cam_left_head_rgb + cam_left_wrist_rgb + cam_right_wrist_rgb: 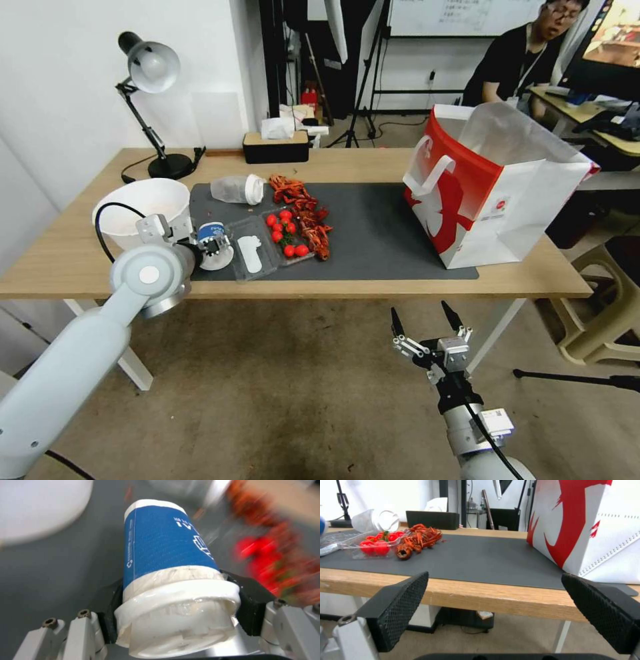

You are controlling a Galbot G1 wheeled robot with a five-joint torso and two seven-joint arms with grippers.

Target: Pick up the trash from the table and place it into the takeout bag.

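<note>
My left gripper [212,247] is shut on the blue-white lidded cup [213,235] over the front left corner of the dark mat [380,233]. In the left wrist view the black pads [253,602] press both sides of the cup [166,550] just under its lid. The white bowl [143,208] sits close beside it on the table [373,163]. A clear white-capped container [235,189] lies behind. The red and white takeout bag [493,187] stands open at the mat's right end. My right gripper [427,321] hangs open below the table's front edge, with nothing between its fingers [400,610].
A clear clamshell tray with red tomatoes [283,233] and a pile of red crayfish shells [308,213] lie mid-mat. A desk lamp [150,67] and black tissue box [275,147] stand at the back. A plastic stool [607,300] is at the right.
</note>
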